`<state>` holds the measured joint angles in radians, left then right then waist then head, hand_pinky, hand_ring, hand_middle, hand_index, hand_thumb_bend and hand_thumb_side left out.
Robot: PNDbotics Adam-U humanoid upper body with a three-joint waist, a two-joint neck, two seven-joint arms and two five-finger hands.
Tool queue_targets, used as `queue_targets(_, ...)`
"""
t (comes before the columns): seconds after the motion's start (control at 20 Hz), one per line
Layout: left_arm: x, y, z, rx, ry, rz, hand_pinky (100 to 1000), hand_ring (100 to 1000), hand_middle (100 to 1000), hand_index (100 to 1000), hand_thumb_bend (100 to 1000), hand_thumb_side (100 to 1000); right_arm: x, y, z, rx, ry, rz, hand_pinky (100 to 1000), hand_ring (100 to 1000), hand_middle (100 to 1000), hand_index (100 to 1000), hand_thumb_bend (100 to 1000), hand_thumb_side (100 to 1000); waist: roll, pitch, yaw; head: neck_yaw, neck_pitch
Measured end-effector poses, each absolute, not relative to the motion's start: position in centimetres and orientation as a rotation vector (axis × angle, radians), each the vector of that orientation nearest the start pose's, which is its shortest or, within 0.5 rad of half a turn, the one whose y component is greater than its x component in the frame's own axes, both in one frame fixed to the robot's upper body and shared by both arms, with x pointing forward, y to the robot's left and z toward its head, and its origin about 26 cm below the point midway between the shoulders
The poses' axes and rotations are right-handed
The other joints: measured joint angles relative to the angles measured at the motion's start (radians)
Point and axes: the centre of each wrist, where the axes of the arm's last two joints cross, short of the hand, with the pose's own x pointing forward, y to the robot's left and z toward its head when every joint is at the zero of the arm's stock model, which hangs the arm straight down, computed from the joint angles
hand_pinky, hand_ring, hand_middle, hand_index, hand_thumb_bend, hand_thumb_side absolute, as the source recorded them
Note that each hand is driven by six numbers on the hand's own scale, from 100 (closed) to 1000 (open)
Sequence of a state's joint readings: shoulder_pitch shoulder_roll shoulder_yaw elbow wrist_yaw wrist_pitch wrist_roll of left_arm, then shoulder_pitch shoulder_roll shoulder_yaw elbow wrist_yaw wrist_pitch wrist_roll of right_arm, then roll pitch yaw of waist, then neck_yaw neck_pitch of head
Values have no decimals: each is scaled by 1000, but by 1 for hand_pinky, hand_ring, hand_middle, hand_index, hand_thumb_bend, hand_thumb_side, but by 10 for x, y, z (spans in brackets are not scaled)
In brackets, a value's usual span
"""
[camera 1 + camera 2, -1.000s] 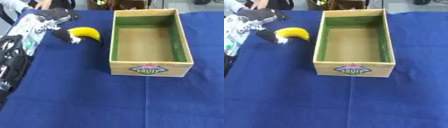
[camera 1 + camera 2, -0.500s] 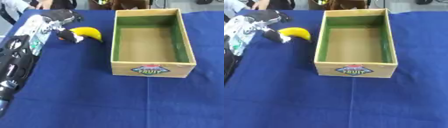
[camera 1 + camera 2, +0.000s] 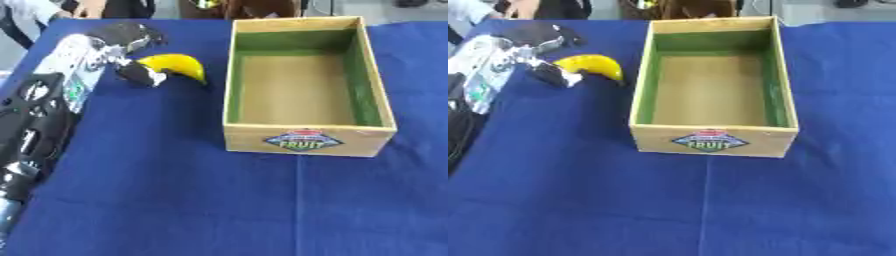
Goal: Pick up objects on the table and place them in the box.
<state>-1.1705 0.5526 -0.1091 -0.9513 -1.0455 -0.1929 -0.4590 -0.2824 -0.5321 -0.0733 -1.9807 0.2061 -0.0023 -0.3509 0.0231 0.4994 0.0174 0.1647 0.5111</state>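
Banana (image 3: pixel 175 66) lies in the upper left of the frame on the blue-covered worktop (image 3: pixel 175 190), a plump, curved, bright yellow fruit with a smooth skin and no marks that I can make out. Its arched back faces the far side, and its right tip points down toward the box (image 3: pixel 302 85), stopping just beside the box's left wall without touching it. The left hand (image 3: pixel 131 52) comes in along the left edge on a black and silver arm; its dark fingers (image 3: pixel 140 74) curl against the banana's left end, one above and one below, with the hand open round that end of the fruit. The banana is not lifted but resting on the cloth.

The box stands upper centre to right, a light wooden crate with green inner walls and a bare tan floor, nothing in it. A coloured fruit label (image 3: pixel 302 141) sits on its near wall. Its long sides run away from the viewer, and its open top is wide and unobstructed.

Blue cloth fills the whole lower half of the frame and the strip to the right of the box. The far edge of the worktop runs just behind the box and the hand.
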Motion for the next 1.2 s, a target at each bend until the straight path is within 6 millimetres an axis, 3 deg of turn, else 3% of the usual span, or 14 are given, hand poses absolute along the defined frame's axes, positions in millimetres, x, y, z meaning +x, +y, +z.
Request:
queue_targets(0.45, 480, 291, 329, 1207, -1354, -1530, 676, 799, 829, 920, 100, 443, 297, -308, 221, -809, -2329, 217, 826, 749, 766, 954, 100, 1000, 7, 14, -10, 10, -9)
queue_targets(0.95, 482, 290, 328, 1189, -1309, -1546, 691, 821, 847, 965, 126, 430, 297, -308, 221, -810, -2328, 216, 826, 749, 765, 952, 100, 1000, 12, 24, -16, 20, -13)
queue_targets(1.2, 482, 290, 330, 1200, -1293, -1547, 672, 803, 782, 936, 152, 432, 297, -307, 219, -805, -2327, 207, 826, 749, 764, 950, 100, 1000, 12, 26, -19, 27, -20)
